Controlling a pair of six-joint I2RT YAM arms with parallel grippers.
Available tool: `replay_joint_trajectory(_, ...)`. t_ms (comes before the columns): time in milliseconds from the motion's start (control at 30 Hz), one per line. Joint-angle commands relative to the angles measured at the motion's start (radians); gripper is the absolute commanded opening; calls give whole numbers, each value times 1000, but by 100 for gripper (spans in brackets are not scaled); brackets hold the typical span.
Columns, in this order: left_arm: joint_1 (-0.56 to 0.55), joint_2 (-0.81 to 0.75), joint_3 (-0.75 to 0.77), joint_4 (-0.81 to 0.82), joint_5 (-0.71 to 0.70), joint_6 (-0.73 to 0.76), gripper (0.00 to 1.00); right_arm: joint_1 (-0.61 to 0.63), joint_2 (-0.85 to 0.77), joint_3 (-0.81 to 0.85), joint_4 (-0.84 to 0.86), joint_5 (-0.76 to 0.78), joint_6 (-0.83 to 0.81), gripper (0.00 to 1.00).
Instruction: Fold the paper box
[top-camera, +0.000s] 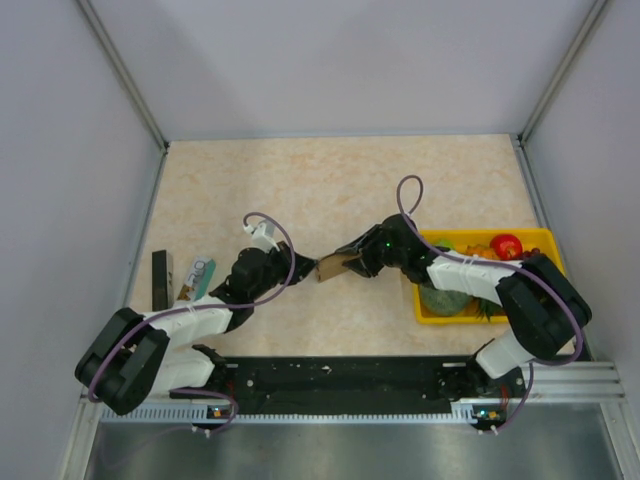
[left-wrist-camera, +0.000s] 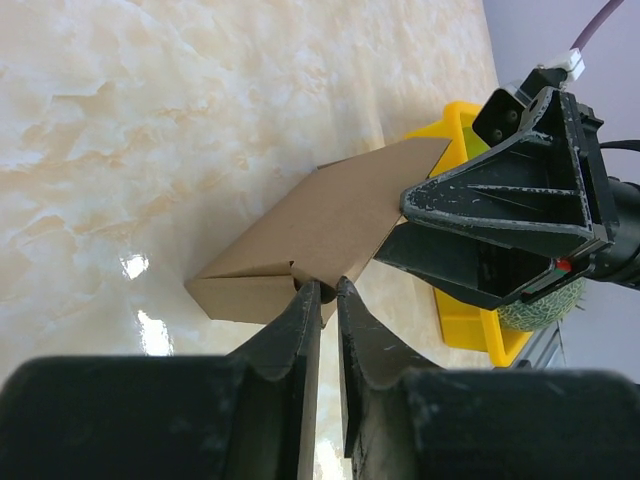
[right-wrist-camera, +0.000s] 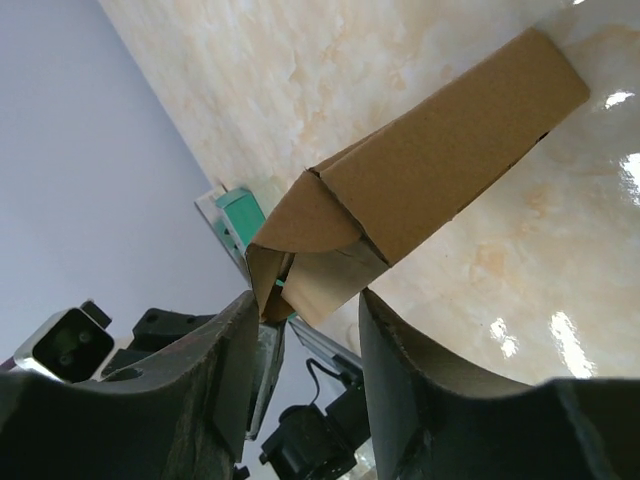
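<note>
My left gripper (left-wrist-camera: 328, 292) is shut tight on a thin edge of the paper box (left-wrist-camera: 320, 225). Its two fingers almost touch, with the cardboard pinched between them. My right gripper (right-wrist-camera: 308, 296) has one end of the box. Its fingers are wider apart, one on each side of that end, and they press on it. From above, the box sits right between my two grippers, near the middle of the table (top-camera: 300, 180) and a bit toward my side. The box is brown, long and partly folded, with a round flap at the end by my right gripper. Its other end points down at the table top, and no gripper holds that end. The table is shiny and pale cream with marble swirls. A yellow tray (top-camera: 545, 236) with fruit sits on the right, under my right arm. A small teal-and-white packet (top-camera: 198, 275) and a black block (top-camera: 160, 280) lie on the left. Plain grey walls (top-camera: 300, 60) stand around the table
</note>
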Motion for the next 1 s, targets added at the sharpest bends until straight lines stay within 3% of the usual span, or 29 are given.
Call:
replay_joint_trajectory(0, -12, 7, -35, -170, -2, 37, 19, 15, 19, -32, 29, 8, 4, 42)
replay_joint_trajectory(167, -12, -39, -41, -186, 6, 43, 32, 15, 18, -71, 55, 21, 18, 37)
replay_joint_trajectory(333, -11, -150, -43, -239, 10, 51, 54, 13, 35, -98, 92, 30, 24, 31)
replay_joint_trajectory(600, 26, -337, -4, -387, 39, 33, 74, 6, 70, -149, 165, 19, 32, 29)
replay_joint_trajectory(667, 66, -313, 40, -407, 87, 23, 78, 3, 75, -167, 193, 16, 35, 26)
replay_joint_trajectory(733, 98, -225, 97, -407, 173, 16, 92, 3, 79, -177, 204, 21, 32, 24)
replay_joint_trajectory(800, 107, -127, 128, -388, 231, 8, 98, 2, 85, -190, 233, 18, 36, 21)
replay_joint_trajectory(967, 116, 25, 220, -385, 265, 6, 93, -2, 87, -215, 270, 17, 41, 20)
